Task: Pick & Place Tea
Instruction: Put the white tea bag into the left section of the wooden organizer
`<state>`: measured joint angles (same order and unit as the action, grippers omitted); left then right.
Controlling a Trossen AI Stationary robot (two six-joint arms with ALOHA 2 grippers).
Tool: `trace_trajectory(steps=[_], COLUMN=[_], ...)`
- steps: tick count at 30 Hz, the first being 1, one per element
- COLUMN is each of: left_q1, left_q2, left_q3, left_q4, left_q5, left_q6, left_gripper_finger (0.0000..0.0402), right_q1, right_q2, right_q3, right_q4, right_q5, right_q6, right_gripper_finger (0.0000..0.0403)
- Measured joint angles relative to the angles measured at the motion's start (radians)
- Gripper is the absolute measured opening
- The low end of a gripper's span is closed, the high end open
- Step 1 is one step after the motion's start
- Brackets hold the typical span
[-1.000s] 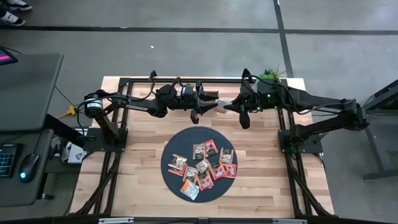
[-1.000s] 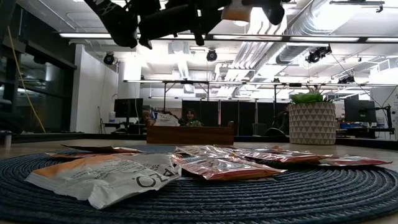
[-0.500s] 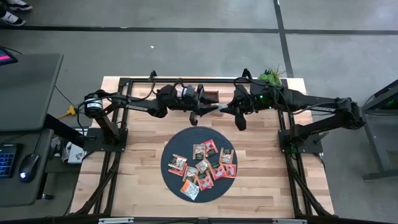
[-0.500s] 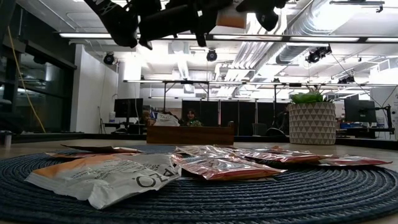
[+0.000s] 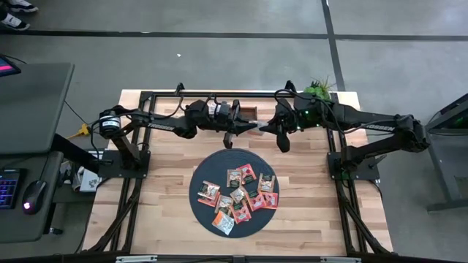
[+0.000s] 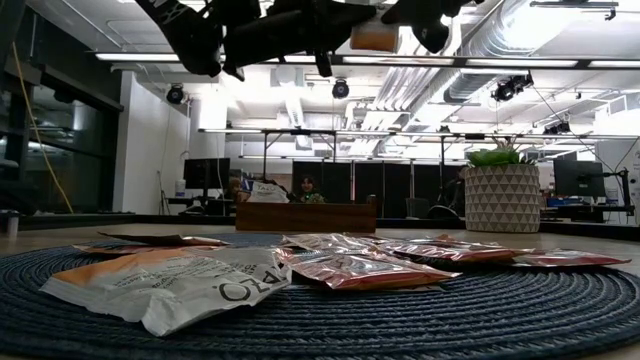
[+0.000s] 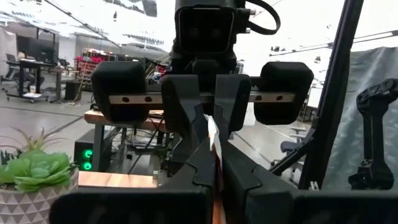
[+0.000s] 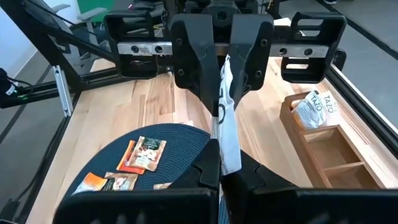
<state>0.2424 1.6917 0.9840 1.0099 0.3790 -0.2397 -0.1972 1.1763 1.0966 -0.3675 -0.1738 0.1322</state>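
Observation:
A white tea sachet [image 8: 225, 115] hangs in the air between my two grippers, above the table's far middle. My left gripper [image 5: 248, 128] reaches it from the table's left and my right gripper [image 5: 265, 128] from the right. Both are shut on it, tip to tip. Several more tea sachets [image 5: 238, 193] lie flat on the dark round mat [image 5: 201, 175]. In the low view the held sachet [image 6: 375, 36] shows high above the mat. My left gripper pinches the sachet's end [image 8: 225, 73] farthest from the right gripper between its two fingers, coming level from the table's left. The sachet stands on edge, clear of the table. My right gripper pinches the opposite end [image 8: 227, 155] between its two fingers, slanting down from the table's right.
A wooden compartment box [image 8: 323, 146] stands along the far edge behind the grippers, with two sachets [image 8: 314, 109] in it. A potted plant [image 5: 318, 89] is at the far right. Black frame rails [image 5: 340, 183] run along both table sides.
My right gripper has held the sachet nearly still, close to my left gripper. My left gripper's fingers have shut on the sachet's free end. The sachet stays lifted clear of the table.

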Motion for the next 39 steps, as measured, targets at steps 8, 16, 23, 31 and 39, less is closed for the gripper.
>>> trace_trajectory(steps=[8, 16, 23, 31, 39], left_q1=[0.01, 0.034, 0.101, 0.217, 0.322], left_q2=[0.0, 0.0, -0.007, -0.021, -0.023], left_q3=[0.0, 0.0, -0.122, -0.449, -0.499], left_q4=[-0.043, -0.047, -0.028, 0.307, 0.254], left_q5=[-0.071, -0.048, -0.126, -0.236, -0.21], left_q6=[0.045, 0.041, 0.044, -0.062, 0.007], left_gripper_finger=[0.0, 0.0, 0.0, 0.0, 0.0], right_q1=[0.0, 0.0, -0.001, 0.001, 0.001], right_q2=[0.0, -0.001, -0.006, -0.012, -0.019], right_q3=[0.0, 0.0, 0.0, 0.0, 0.0], right_q4=[-0.064, -0.105, -0.321, -0.367, -0.361], right_q5=[0.042, 0.057, 0.06, 0.069, 0.067], right_q6=[0.03, 0.056, 0.087, 0.088, 0.091], right_gripper_finger=[0.0038, 0.0117, 0.0141, 0.0142, 0.0143])
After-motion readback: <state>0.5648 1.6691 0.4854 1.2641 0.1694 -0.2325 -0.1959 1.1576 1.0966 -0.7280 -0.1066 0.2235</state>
